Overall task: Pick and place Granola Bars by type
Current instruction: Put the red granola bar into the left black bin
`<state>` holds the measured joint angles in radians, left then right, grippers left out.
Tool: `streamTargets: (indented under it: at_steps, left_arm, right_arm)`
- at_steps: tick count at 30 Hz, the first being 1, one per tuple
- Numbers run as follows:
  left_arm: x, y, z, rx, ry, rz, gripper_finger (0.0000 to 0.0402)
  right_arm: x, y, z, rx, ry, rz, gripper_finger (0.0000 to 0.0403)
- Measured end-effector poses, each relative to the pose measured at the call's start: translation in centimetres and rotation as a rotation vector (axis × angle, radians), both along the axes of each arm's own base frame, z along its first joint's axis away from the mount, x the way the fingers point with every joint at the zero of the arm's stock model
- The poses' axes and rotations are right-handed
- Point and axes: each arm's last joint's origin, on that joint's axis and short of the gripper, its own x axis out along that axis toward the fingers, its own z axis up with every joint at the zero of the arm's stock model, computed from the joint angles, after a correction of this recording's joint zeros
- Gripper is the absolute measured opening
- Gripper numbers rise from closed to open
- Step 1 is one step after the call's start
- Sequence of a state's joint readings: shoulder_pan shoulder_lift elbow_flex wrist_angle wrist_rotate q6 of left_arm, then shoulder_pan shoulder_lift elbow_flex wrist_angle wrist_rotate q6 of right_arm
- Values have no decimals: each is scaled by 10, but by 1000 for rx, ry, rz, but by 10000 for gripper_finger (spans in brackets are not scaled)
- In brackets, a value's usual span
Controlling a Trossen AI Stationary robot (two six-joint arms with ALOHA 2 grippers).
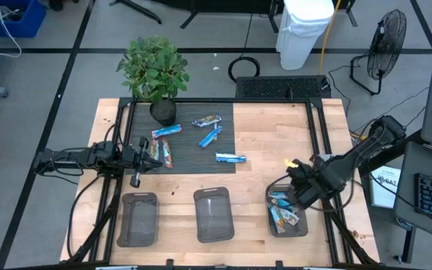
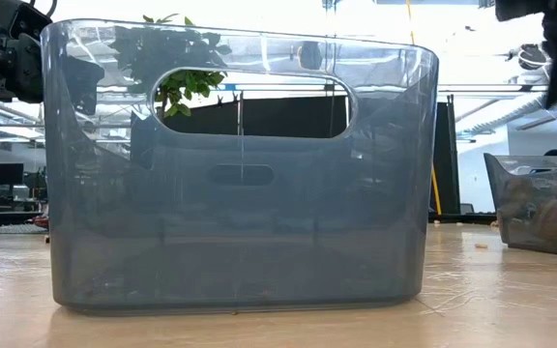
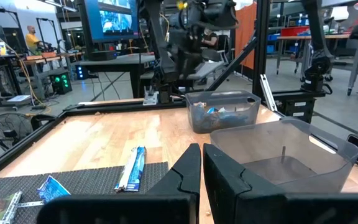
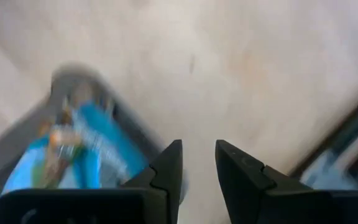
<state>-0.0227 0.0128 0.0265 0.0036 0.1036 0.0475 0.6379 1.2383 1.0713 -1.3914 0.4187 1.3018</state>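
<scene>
Several granola bars lie flat on the black mat (image 1: 201, 142): blue-and-white ones (image 1: 166, 131), (image 1: 209, 137), (image 1: 231, 157), a darker one (image 1: 206, 120), and two multicoloured ones (image 1: 162, 154) just in front of my left gripper (image 1: 136, 154). My left gripper is shut and empty (image 3: 201, 169), hovering over the mat's left part. More blue bars (image 1: 282, 213) lie in the right clear bin (image 1: 303, 225). My right gripper (image 1: 300, 187) is open and empty (image 4: 199, 167) above that bin's far rim, with the blue bars (image 4: 79, 146) below it.
Two more clear bins stand along the near edge: a left one (image 1: 138, 219) and a middle one (image 1: 214, 214), which fills the low view (image 2: 240, 164). A potted plant (image 1: 156, 75) stands at the mat's far left corner. Bare wood (image 1: 276, 135) lies right of the mat.
</scene>
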Motion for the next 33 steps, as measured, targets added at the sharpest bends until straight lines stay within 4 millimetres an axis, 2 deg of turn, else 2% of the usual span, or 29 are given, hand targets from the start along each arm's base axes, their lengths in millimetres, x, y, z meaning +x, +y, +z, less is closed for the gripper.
streamTargets:
  at_steps: [4, 9, 14, 18, 27, 33]
  left_arm:
    - [0, 0, 0, 0, 0, 0, 26]
    - [0, 0, 0, 0, 0, 0, 26]
    - [0, 0, 0, 0, 1, 0, 26]
    - [0, 0, 0, 0, 1, 0, 26]
    - [0, 0, 0, 0, 1, 0, 26]
    - [0, 0, 0, 0, 0, 0, 26]
  right_arm:
    - [-8, -11, -1, -213, -231, 79, 87]
    - [-14, -25, -24, -329, -384, 137, 86]
    - [-24, -46, -53, -324, -451, 112, 86]
    - [-29, -59, -66, -322, -534, 106, 86]
    - [-27, -82, -74, -279, -725, 226, 86]
    - [-34, -95, -78, -255, -797, 288, 86]
